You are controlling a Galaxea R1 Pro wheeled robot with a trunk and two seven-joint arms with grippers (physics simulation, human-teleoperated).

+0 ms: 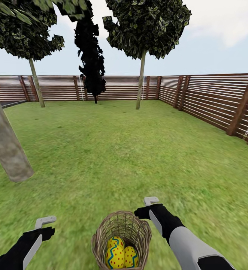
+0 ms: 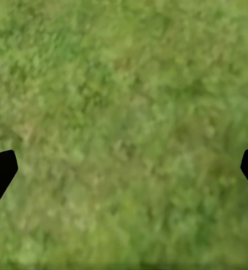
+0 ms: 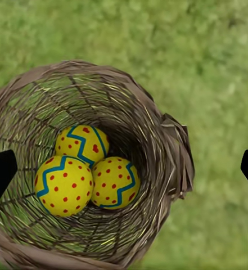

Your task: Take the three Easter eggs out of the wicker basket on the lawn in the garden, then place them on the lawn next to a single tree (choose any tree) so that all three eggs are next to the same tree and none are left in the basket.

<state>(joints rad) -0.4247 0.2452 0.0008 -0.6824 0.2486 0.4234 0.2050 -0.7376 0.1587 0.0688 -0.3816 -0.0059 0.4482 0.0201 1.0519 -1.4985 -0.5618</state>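
The brown wicker basket (image 1: 138, 226) stands on the lawn (image 1: 112, 157) close in front of me, between my arms. Three yellow Easter eggs with red dots and blue zigzags lie together at its bottom (image 1: 115, 256). In the right wrist view they show as one egg (image 3: 82, 144) behind two others (image 3: 63, 185) (image 3: 115, 183), inside the basket wall (image 3: 170, 147). My right gripper (image 1: 151, 201) hovers open just right of the basket rim, above it. Left of the basket, my left gripper (image 1: 45, 222) is open over bare grass (image 2: 124, 101). A thick grey-brown tree trunk (image 1: 6, 148) rises at the left.
A brown slat fence (image 1: 214, 101) bounds the garden at the back and right. Two thin-trunked trees (image 1: 36, 88) (image 1: 140, 80) and a black cone-shaped tree (image 1: 91, 60) stand near the far fence. Open grass stretches between the basket and the thick trunk.
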